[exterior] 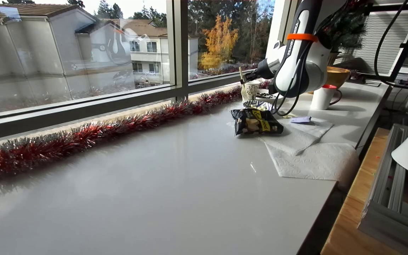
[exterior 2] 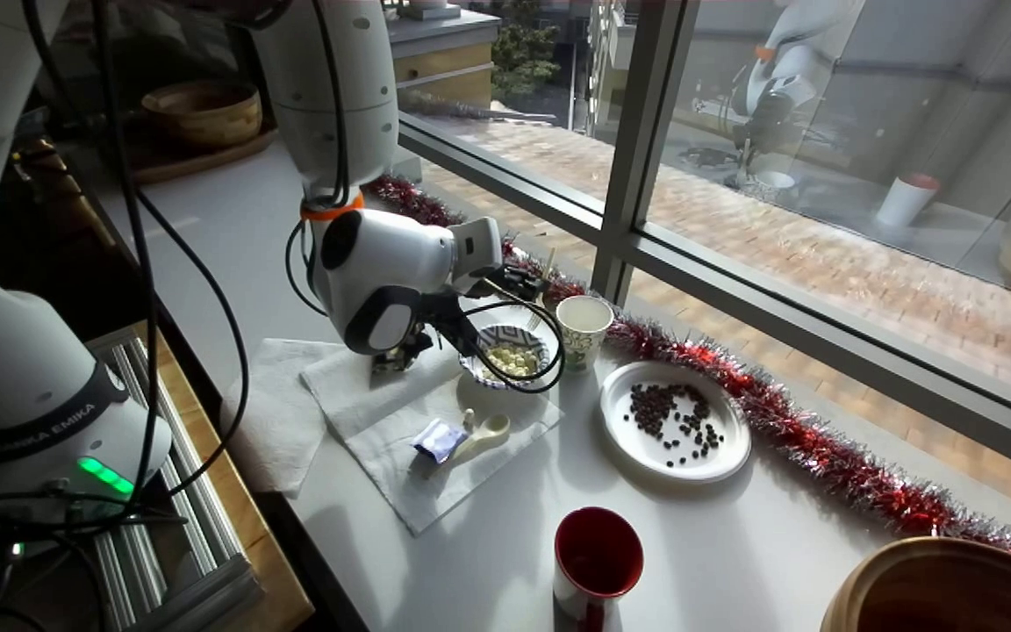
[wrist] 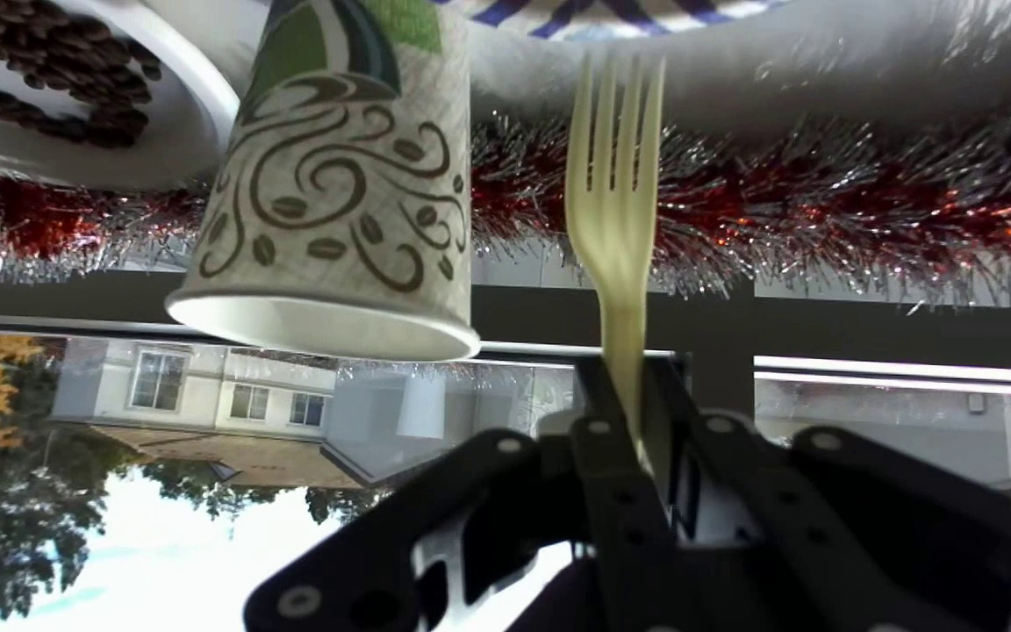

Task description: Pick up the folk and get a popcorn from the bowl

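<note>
1. In an exterior view, leftmost, popcorn (exterior 2: 512, 360) lies in a patterned paper bowl (exterior 2: 514, 335), lower than the gripper (wrist: 630, 377) and farther from the tinsel garland (exterior 2: 699, 353)
2. The gripper's fingers are clamped on the handle of a pale plastic fork (wrist: 615, 211), long axis near upright, tines down
3. A coffee-bean-printed paper cup (exterior 2: 586, 338) stands just beside the bowl, so the dip probably calls for going down and away from the tinsel garland
</note>
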Robot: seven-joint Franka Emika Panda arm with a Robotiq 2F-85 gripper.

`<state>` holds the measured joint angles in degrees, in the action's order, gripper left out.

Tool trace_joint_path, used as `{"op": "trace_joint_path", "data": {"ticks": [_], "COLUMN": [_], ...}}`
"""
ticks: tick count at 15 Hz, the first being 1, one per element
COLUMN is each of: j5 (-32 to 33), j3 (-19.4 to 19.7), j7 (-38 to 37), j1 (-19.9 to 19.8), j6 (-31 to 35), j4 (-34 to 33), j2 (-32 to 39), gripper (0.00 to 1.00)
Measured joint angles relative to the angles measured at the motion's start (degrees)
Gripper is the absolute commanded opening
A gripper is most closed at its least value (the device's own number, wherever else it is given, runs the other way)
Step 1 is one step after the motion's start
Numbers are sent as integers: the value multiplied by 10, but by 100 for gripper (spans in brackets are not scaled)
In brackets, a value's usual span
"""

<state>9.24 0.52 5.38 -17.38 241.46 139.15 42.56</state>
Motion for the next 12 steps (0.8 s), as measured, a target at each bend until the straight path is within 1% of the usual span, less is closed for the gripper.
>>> {"op": "trace_joint_path", "data": {"ticks": [12], "j5": [10], "j3": [-109], "j7": [101], "j1": [-155], "j6": [0], "j4": [0], "j2": [54], "gripper": [3]}}
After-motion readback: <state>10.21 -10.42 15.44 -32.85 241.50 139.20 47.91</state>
